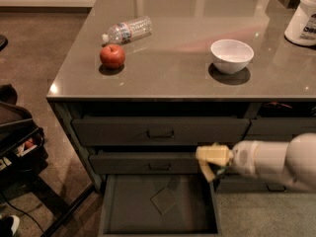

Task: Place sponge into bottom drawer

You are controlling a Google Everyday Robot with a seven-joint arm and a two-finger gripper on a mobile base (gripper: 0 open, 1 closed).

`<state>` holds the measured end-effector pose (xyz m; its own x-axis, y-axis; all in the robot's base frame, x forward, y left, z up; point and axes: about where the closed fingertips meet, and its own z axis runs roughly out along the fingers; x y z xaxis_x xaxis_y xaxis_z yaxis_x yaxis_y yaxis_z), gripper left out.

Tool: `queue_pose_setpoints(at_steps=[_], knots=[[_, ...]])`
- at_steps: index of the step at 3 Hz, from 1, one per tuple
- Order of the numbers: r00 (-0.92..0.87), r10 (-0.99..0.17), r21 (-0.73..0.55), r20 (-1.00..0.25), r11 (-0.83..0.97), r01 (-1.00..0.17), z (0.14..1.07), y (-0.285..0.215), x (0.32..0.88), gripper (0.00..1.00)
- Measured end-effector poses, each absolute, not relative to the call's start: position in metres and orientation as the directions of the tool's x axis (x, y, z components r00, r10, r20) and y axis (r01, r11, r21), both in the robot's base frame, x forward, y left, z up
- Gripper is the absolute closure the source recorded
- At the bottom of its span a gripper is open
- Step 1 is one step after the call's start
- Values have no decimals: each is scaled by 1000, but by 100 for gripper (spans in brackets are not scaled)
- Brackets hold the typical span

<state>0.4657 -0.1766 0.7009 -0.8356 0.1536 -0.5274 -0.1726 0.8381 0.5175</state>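
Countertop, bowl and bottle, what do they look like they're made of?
Countertop: polished stone or laminate, probably; grey with glossy light reflections. Bowl: white glazed ceramic or plastic, smooth, opaque. Bottle: clear thin plastic, see-through with a label. The end effector hangs in front of the middle drawer, above the open bottom drawer.

Dim overhead light glares off countertop (168,75); pincer (213,163) above bottom drawer (131,209).

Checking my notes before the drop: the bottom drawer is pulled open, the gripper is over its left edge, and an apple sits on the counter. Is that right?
Not quite. The camera view shows the gripper over the right edge of the bottom drawer, not the left. The rest stands: the drawer is pulled open, and the apple sits on the counter.
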Motion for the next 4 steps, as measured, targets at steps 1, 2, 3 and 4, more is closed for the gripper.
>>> queue_pose_setpoints(at_steps=[1,2,3,4], knots=[[-873,211,517,-439,854,-54,596,-185,444,100],[-862,280,497,-422,867,38,512,-196,456,100],[-863,280,497,-422,867,38,513,-196,456,100],[-861,330,536,-386,840,82,485,-198,459,100]])
